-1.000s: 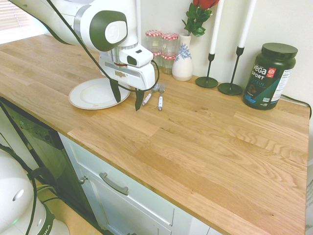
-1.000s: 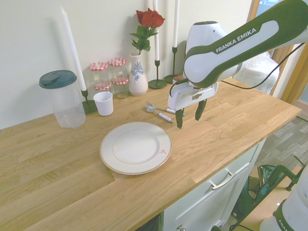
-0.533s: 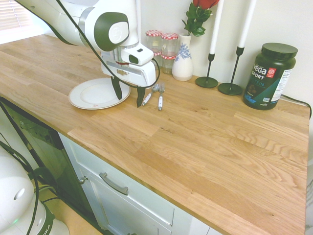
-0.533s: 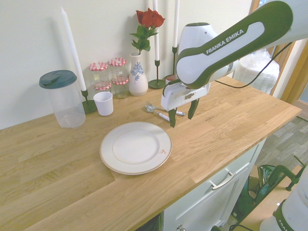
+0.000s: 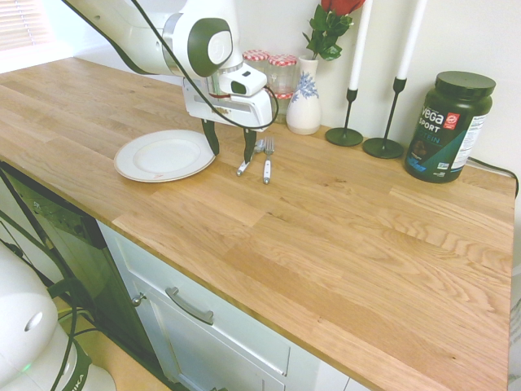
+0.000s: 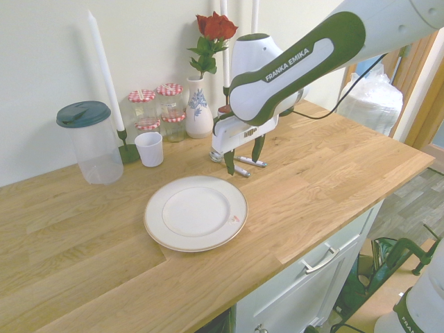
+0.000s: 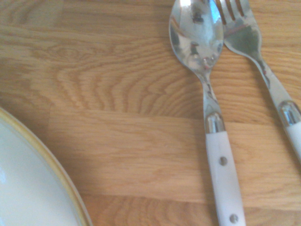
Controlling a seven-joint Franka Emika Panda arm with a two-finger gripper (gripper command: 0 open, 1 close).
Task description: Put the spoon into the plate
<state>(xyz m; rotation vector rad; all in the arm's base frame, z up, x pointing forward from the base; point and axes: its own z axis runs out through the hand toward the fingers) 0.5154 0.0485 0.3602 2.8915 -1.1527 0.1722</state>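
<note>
So the spoon [image 7: 223, 162]'s lying just below the open, empty fingers [image 6: 245, 161], fork [image 7: 277, 92] right beside it, plate [image 6: 196, 213] nearby.

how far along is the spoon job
Nothing looks finished: the spoon lies on the wood beside the fork, off the plate. In hand is the approach, with the open claw hovering over the cutlery, holding nothing. Left to do: grip the spoon, lift it, carry it over and set it in the plate.
</note>
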